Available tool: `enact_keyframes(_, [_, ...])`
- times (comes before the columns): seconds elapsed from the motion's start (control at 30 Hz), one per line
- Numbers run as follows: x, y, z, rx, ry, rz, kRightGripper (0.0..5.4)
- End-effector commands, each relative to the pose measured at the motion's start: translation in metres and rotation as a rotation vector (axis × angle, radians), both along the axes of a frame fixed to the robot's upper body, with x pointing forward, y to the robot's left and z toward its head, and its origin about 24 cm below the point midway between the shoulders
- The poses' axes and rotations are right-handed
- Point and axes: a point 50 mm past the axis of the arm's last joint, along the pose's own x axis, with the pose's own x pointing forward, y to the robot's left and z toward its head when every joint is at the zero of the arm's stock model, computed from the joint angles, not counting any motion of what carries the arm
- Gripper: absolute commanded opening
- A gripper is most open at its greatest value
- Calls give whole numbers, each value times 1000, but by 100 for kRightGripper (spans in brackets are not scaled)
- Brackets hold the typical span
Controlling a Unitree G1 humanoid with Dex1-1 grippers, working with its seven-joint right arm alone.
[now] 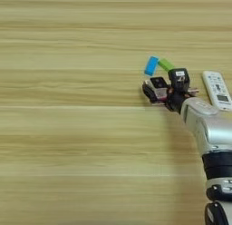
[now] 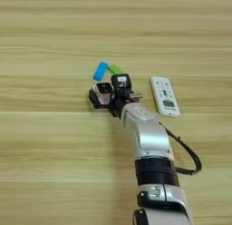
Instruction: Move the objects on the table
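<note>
My right gripper (image 2: 108, 91) reaches up from the bottom right on its silver forearm (image 2: 146, 133) and sits over a small white square piece with a black top (image 2: 104, 87). A reddish edge pokes out at the gripper's lower left. Just beyond the gripper lie a blue bar (image 1: 151, 66) and a green bar (image 1: 166, 64), touching at their far ends in a V. A slim white remote control (image 2: 164, 95) lies to the right of the gripper, apart from it. All of them rest on the light wooden table (image 1: 68, 129).
A black cable (image 2: 188, 156) loops off the forearm's right side. The wooden surface stretches wide to the left and toward the near edge.
</note>
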Motion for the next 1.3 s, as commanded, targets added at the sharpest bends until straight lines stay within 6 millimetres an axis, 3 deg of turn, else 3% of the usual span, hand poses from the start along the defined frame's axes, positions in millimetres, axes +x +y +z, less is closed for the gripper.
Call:
enact_keyframes(0.03, [16,-2,41,-18,-182,1,538])
enact_keyframes(0.67, [17,-10,56,0,-285,-52,538])
enact_keyframes(1.17, [12,-36,72,-8,-361,-175,538])
enact_keyframes(1.3, [10,-53,75,-19,-370,-239,538])
